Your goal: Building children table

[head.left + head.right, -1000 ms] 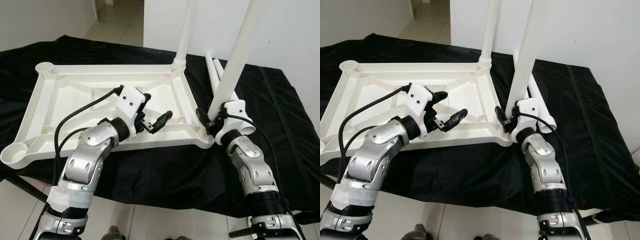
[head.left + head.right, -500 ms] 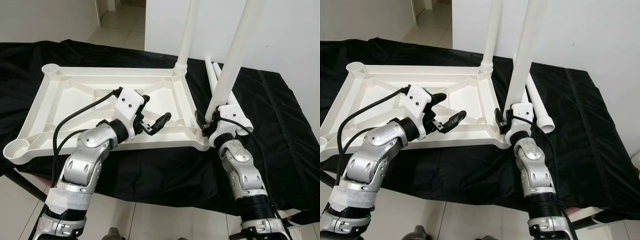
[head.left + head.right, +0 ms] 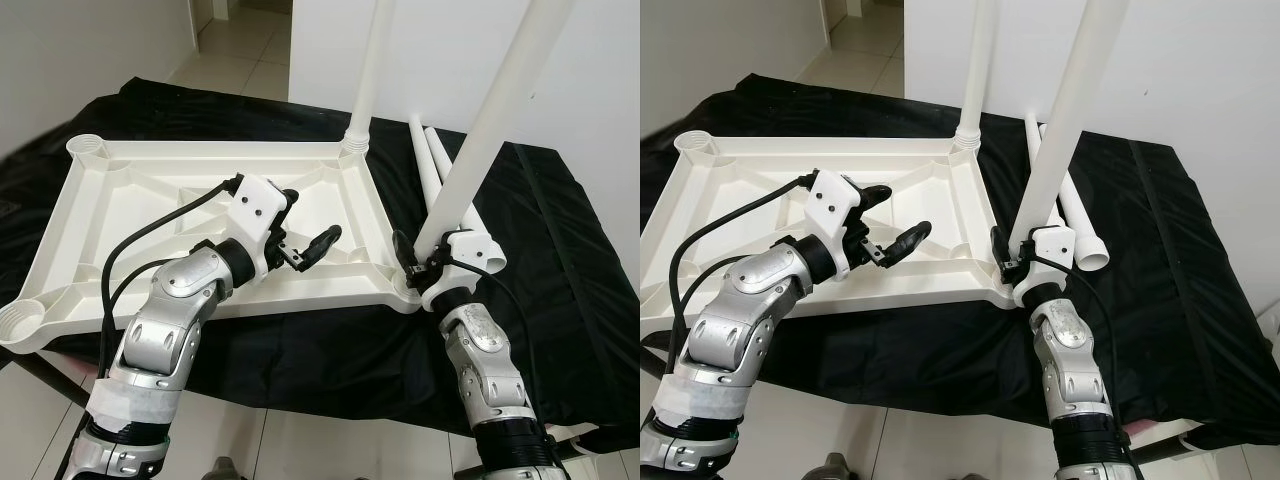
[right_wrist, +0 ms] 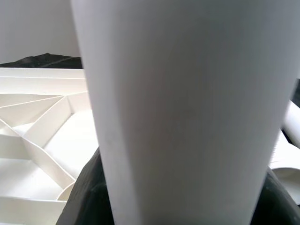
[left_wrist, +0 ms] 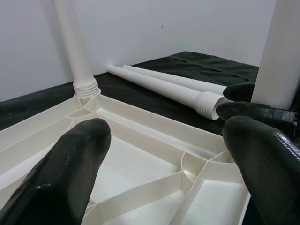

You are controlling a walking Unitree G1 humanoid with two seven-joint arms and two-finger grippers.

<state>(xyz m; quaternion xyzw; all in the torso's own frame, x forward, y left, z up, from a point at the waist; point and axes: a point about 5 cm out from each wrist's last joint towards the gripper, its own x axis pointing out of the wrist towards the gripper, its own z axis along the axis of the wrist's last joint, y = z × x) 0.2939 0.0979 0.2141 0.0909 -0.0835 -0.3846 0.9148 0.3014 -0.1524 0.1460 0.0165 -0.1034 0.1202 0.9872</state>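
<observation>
Now my right end effector [image 3: 420, 262] is clamped on a white table leg [image 3: 480, 140] at the near right corner of the upturned tabletop [image 3: 130, 190].

That leg stands nearly upright, tilted a little to the right, its foot at the corner socket, my black fingers [image 4: 89, 197] pressed against both its sides. My left end effector [image 3: 305, 225] hovers over the tabletop's ribbed underside, fingers spread apart and holding nothing. A second leg [image 3: 370, 70] stands in the far right corner socket. Two loose legs [image 3: 432, 160] lie side by side on the black cloth [image 3: 560, 260] covering the surface, just right of the tabletop, behind my right end effector.
</observation>
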